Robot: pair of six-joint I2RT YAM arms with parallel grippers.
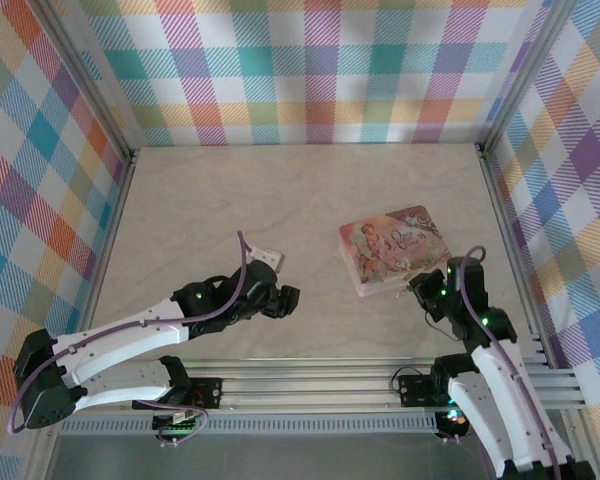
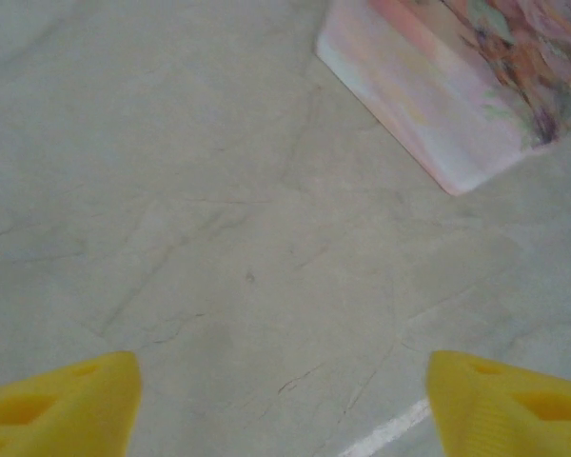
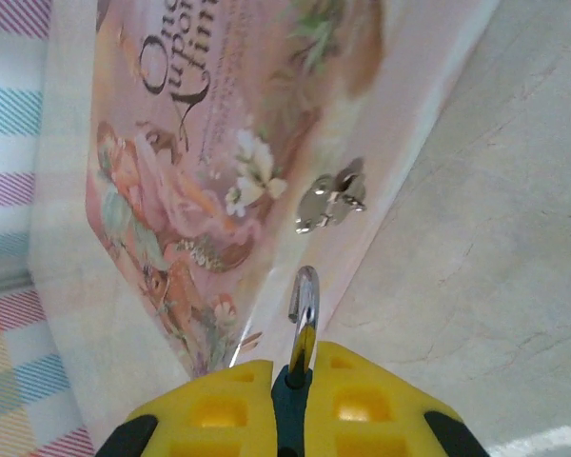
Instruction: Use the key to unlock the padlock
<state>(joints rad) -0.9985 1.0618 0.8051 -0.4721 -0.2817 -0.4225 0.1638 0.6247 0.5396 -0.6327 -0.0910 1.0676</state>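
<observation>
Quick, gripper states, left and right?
Left gripper: open, holding nothing.
Right gripper: closed on the tiny blue padlock with silvery shackle.

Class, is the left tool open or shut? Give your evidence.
Open. The left tool's yellow fingers stand far apart in its wrist view, with table showing between them and nothing gripped.

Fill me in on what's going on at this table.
Two robot arms are working beside a pink picture box. The right gripper is shut on what looks like the small padlock. The padlock's silvery shackle pokes out between the yellow fingers, close to the metal clasp on the box's side. The left gripper is open over bare table, holding nothing, with the box's corner ahead of it. As far as these views show, the padlock is already unlocked.
</observation>
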